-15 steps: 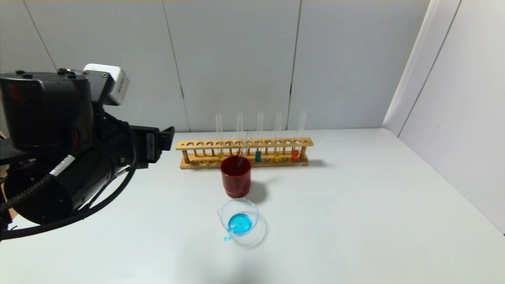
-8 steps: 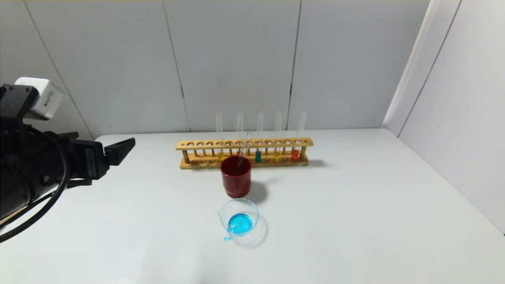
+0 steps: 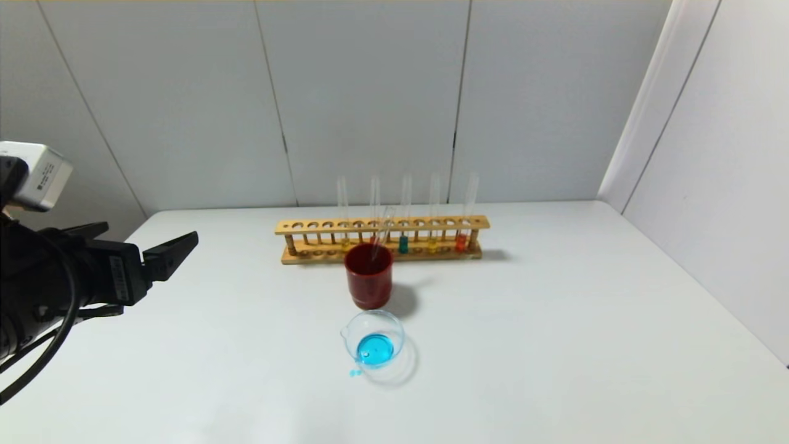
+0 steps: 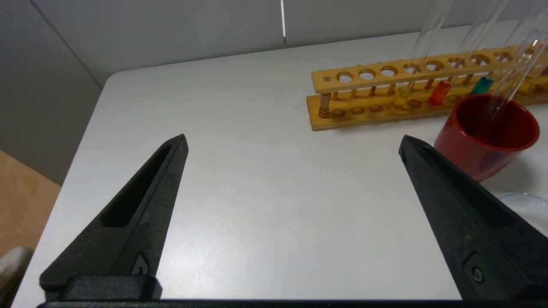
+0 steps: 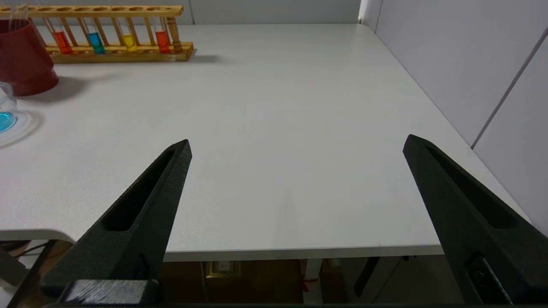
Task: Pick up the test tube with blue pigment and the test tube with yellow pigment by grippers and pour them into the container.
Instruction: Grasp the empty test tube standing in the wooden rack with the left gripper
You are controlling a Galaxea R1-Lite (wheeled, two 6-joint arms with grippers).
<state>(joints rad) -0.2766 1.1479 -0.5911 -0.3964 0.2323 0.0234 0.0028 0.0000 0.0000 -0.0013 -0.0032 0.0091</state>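
the glass beaker (image 3: 373,344) in front of the red cup (image 3: 368,275) holds blue liquid only, so blue seems poured and yellow is left: the yellow tube (image 3: 433,245) stands in the wooden rack (image 3: 296,227), while left hand (image 3: 161,249) and right hand (image 5: 295,147) are open and empty

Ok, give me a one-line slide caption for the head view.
Open left gripper hovers off to the left; beaker holds blue liquid before the red cup and tube rack.
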